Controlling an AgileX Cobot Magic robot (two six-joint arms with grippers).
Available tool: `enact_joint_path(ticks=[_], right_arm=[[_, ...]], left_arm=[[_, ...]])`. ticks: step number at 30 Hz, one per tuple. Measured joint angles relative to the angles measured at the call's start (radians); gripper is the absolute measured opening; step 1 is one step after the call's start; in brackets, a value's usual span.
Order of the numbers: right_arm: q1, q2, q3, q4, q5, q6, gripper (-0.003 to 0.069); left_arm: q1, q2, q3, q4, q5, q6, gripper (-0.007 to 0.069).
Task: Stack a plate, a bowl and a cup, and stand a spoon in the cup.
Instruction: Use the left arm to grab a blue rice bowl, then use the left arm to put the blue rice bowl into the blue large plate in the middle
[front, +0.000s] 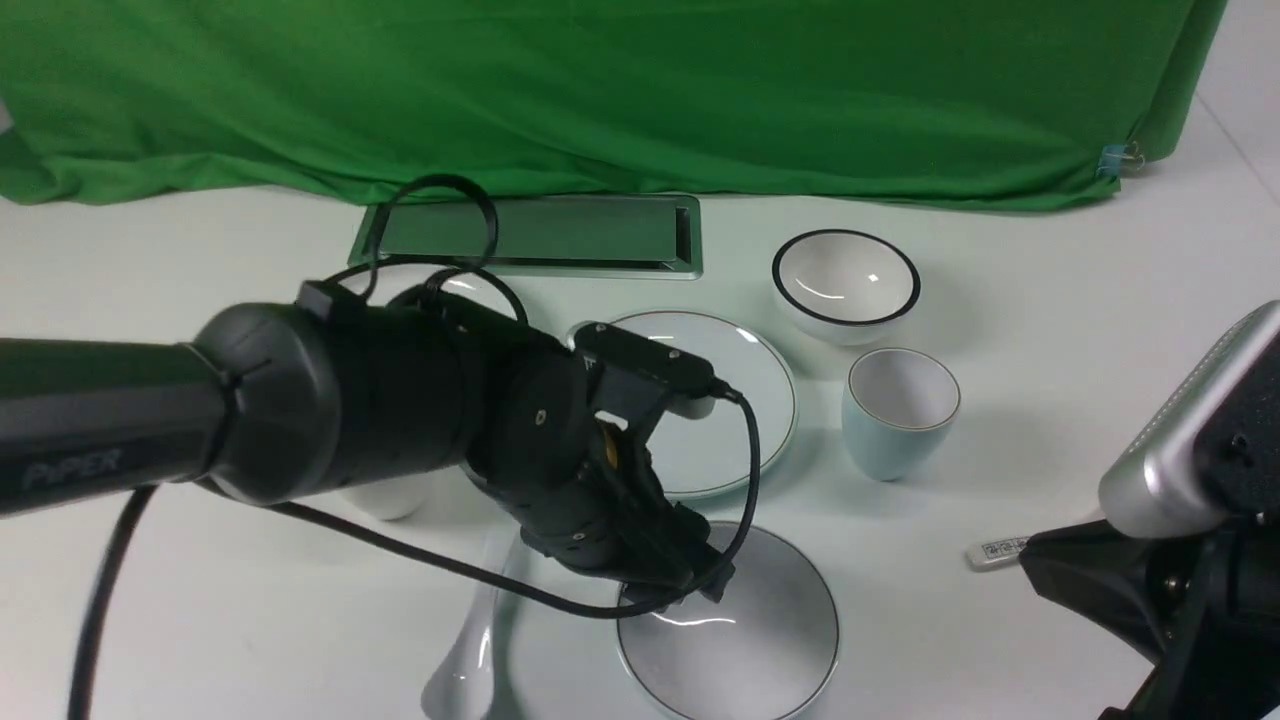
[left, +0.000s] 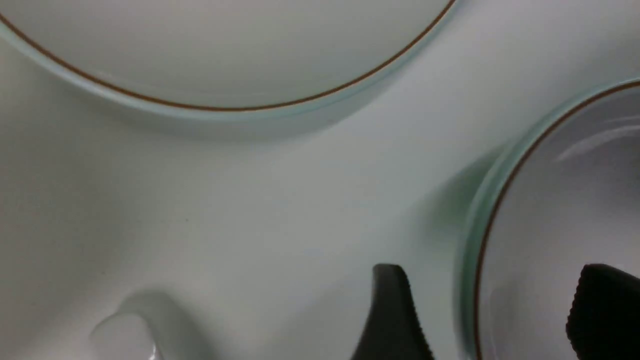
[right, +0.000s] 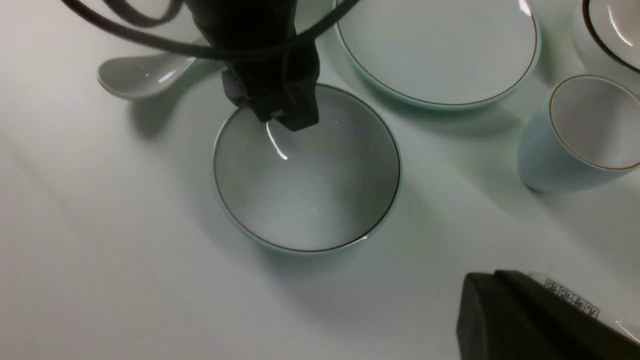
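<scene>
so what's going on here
The robot's left arm has its jaws open astride the rim of the pale blue bowl, one inside and one outside, not closed on it. The plate, cup and spoon sit apart on the table, so nothing is stacked yet. The right arm sits off to the side.

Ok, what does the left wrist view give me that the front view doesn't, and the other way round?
Left wrist only: the left gripper with its jaws open astride the rim of the bowl, one inside, one outside. Front only: the cup, the black-rimmed bowl and the green cloth. Both: the plate and the bowl.
</scene>
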Motion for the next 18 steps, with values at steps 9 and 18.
enact_joint_path(ticks=[9, 18], right_arm=[[0.0, 0.0, -0.005, -0.011, 0.012, 0.041, 0.0038], [-0.074, 0.0, -0.149, -0.058, 0.132, 0.051, 0.0038]], left_arm=[[0.0, 0.017, -0.061, 0.022, 0.074, 0.06, -0.0003], [0.147, 0.017, -0.369, -0.047, 0.292, 0.193, -0.0009]])
